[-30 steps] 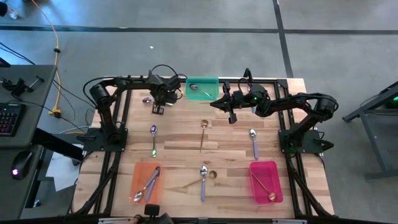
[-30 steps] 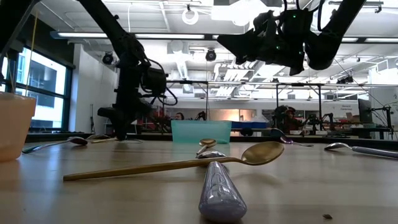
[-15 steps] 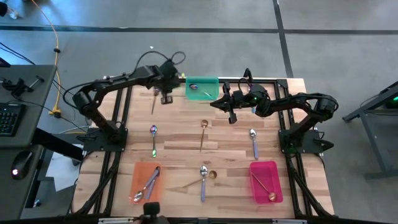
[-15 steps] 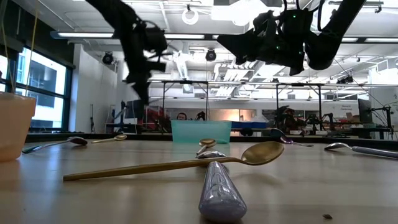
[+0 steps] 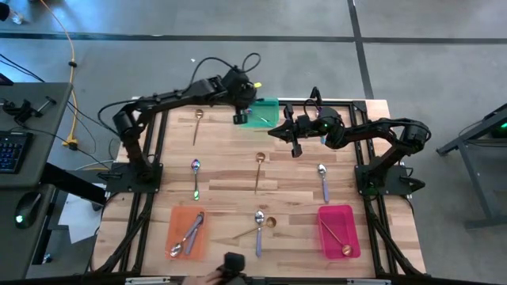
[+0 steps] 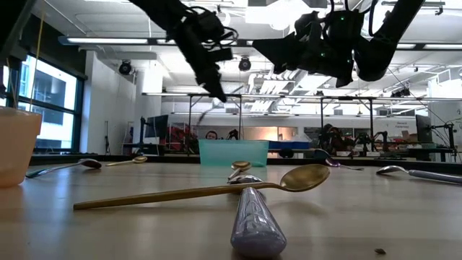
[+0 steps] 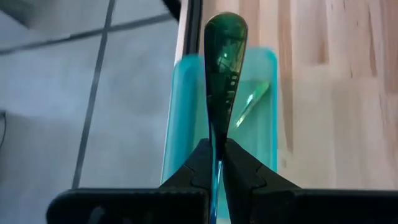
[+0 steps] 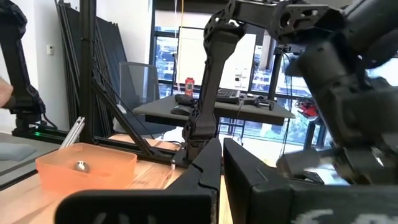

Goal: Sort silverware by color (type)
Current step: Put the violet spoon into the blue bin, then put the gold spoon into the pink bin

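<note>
Left wrist view: an iridescent green-blue spoon (image 7: 224,62) is pinched by its handle between the left gripper's (image 7: 215,163) two closed dark fingers, its handle end pointing away from the camera over the teal tray (image 7: 186,118). Inside that tray lies another slim iridescent spoon (image 7: 250,102).

From the high view, the teal tray (image 5: 269,120) sits at the table's far edge, and the left gripper (image 5: 239,117) hovers at its left end. Left of the tray a gold spoon (image 5: 198,123) lies on the wooden table (image 5: 230,150). Nearer the camera than the tray lie an iridescent spoon (image 5: 196,177), a second gold spoon (image 5: 259,169) and a silver spoon (image 5: 323,180). Farther still from the tray, an orange tray (image 5: 187,233) holds silver spoons, a pink tray (image 5: 339,231) holds a gold spoon (image 5: 336,237), and between them a silver spoon (image 5: 259,229) crosses another gold one (image 5: 252,230).

The right gripper (image 5: 273,131) hangs in the air just right of the teal tray, its fingers pressed together and holding nothing.
</note>
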